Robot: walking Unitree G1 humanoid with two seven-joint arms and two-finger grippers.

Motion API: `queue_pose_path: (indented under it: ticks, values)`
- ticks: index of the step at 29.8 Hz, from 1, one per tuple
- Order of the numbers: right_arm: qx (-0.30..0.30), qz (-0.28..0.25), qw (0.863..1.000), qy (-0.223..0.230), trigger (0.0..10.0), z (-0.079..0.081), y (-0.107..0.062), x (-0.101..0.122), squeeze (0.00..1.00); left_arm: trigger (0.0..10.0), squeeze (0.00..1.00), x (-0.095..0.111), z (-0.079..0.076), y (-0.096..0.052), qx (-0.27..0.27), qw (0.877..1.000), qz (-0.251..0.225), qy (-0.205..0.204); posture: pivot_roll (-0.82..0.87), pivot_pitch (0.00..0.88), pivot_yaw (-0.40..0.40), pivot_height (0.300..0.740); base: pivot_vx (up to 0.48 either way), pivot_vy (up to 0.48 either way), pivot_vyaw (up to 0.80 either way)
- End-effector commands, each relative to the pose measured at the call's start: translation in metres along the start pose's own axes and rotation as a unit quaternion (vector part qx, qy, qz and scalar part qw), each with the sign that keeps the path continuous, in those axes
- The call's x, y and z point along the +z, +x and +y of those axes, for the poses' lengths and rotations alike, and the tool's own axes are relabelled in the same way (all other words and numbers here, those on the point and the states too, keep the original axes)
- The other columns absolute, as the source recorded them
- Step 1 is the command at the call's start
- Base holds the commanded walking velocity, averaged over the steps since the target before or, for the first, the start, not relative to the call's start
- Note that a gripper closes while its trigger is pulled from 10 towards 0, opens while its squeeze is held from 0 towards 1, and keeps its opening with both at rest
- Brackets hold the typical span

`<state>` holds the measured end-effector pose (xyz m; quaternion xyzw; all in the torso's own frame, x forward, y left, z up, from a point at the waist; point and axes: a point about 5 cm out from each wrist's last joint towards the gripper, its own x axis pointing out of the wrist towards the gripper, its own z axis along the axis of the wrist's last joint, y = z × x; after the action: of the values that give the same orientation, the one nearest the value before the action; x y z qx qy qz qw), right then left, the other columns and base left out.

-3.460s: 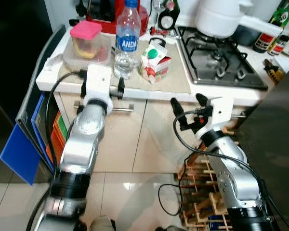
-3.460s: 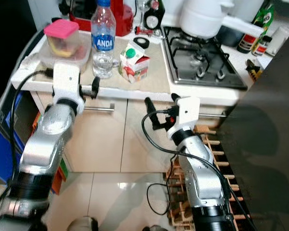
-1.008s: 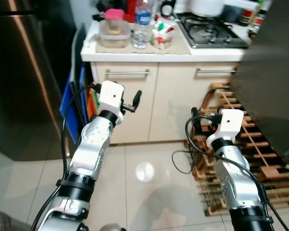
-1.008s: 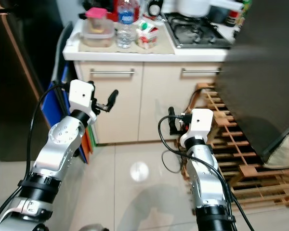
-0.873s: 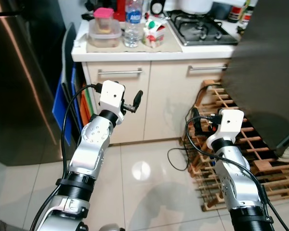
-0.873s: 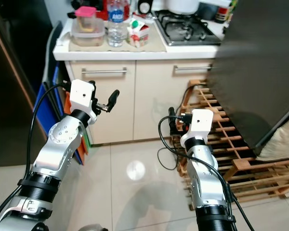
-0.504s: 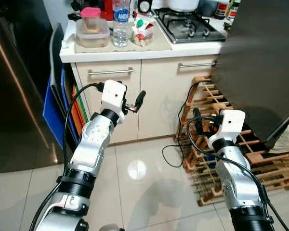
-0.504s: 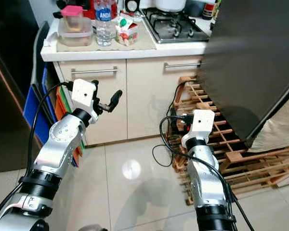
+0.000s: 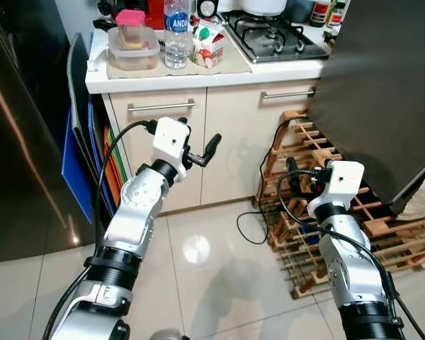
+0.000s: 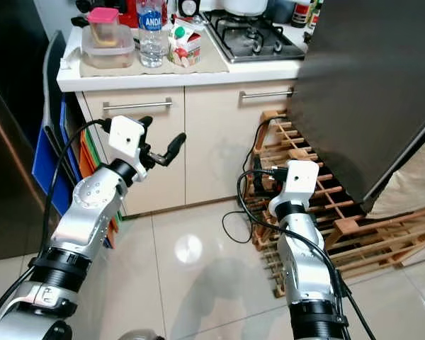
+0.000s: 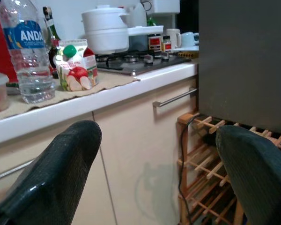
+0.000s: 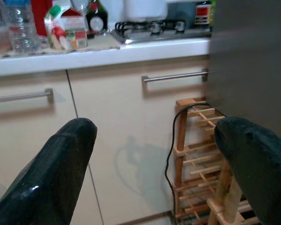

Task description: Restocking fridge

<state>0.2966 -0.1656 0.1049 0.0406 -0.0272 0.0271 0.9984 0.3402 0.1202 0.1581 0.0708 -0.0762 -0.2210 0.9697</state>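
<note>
1. Clear plastic water bottle (image 9: 176,35), juice carton (image 9: 207,47) and pink-lidded food tub (image 9: 131,42) stand on the white countertop (image 9: 198,74).
2. Left gripper (image 9: 202,151) and right gripper (image 9: 296,178), both spread and empty, hover well short of the cabinets.
3. Counter sits farther off than 3.5 s ago; dark fridge door (image 9: 382,92) now right.

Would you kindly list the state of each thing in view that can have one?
Left tool: open, empty, raised before the cabinets.
Right tool: open, empty.
Water bottle: upright on the counter, capped.
Juice carton: upright, green cap on.
Food container: lidded, a pink-lidded tub on top.
Cabinet doors: shut.
Pot: lidded, on the stove.
</note>
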Motion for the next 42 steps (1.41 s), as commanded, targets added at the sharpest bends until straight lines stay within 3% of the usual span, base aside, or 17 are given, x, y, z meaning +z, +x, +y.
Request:
queue_pose_path:
  ticks: [1,6,19,28,42]
  values:
    - [-0.008,-0.001,1.0,-0.003,10.0,-0.007,0.0,0.001,0.0,10.0,0.0,0.006,-0.008,0.006,-0.02,1.0,-0.014,0.006,0.06,0.0,-0.019,0.74,0.0,0.0,-0.58]
    - [-0.007,0.0,1.0,-0.003,10.0,-0.007,0.001,0.0,0.0,10.0,0.0,0.007,-0.009,0.005,-0.026,0.999,-0.02,0.021,0.06,0.0,-0.02,0.74,0.0,0.376,-0.58]
    - [-0.006,0.002,1.0,-0.004,10.0,-0.007,0.002,-0.001,0.0,10.0,0.0,0.005,-0.007,0.007,-0.025,0.999,-0.008,0.037,0.06,0.0,-0.023,0.74,0.0,0.0,-0.58]
    - [-0.006,0.0,1.0,-0.005,10.0,-0.007,0.003,-0.001,0.0,10.0,0.0,0.011,-0.015,0.01,-0.056,0.997,-0.029,0.047,0.06,0.0,-0.02,0.74,0.0,0.0,-0.58]
    - [-0.007,-0.001,1.0,-0.004,10.0,-0.007,0.004,-0.001,0.0,10.0,0.0,0.019,-0.024,0.013,-0.092,0.993,-0.057,0.043,0.06,0.0,-0.021,0.74,0.0,-0.371,-0.58]
